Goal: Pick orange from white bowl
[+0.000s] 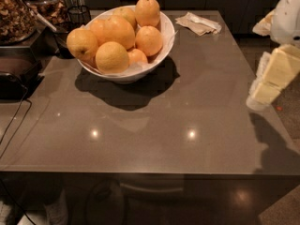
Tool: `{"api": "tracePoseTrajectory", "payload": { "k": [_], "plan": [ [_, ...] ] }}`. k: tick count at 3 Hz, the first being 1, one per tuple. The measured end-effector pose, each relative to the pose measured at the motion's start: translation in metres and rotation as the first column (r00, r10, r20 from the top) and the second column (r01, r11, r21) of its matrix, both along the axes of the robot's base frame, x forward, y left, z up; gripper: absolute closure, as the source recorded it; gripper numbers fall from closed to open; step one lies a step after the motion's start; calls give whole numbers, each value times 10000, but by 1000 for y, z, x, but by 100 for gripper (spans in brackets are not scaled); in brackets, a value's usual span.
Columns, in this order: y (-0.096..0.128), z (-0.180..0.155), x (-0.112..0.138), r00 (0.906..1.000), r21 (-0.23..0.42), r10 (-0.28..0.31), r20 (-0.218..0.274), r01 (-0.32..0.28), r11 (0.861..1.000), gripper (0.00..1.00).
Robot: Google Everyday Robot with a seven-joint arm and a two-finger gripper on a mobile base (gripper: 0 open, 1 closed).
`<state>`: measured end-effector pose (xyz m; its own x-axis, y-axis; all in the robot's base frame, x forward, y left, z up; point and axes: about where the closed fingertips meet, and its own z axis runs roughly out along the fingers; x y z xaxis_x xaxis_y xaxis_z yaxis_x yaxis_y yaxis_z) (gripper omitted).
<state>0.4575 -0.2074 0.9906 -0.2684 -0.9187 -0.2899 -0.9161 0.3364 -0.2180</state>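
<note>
Gripper (268, 86) at far right of view, over the table's (164, 121) right edge, hanging above the tabletop; pale cream blocks angled down and leftward. Open or closed: open. Nothing seen in its grasp. Well apart from the fruit.

Grey glossy tabletop between gripper and bowl, two bright light spots near the front edge.

White bowl (127, 74) at back left of table, heaped with oranges, dark shadow to its front right. The orange (117, 31) near the pile's middle, largest and deep-coloured, touching neighbours all round: paler one (111, 57) in front, another (147, 11) behind right at the far rim.

Crumpled paper napkin (199, 23) at back right. Nut jar (14, 18) and black cable (14, 121) along left side.
</note>
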Motion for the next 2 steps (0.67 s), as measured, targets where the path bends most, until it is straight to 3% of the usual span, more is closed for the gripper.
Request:
{"api": "tracePoseTrajectory", "payload": {
  "k": [1, 2],
  "plan": [
    [8, 12, 30, 9969, 875, -614, -497, 656, 9940, 0],
    [24, 18, 62, 9940, 1128, -686, -847, 779, 9906, 0]
  ]
}}
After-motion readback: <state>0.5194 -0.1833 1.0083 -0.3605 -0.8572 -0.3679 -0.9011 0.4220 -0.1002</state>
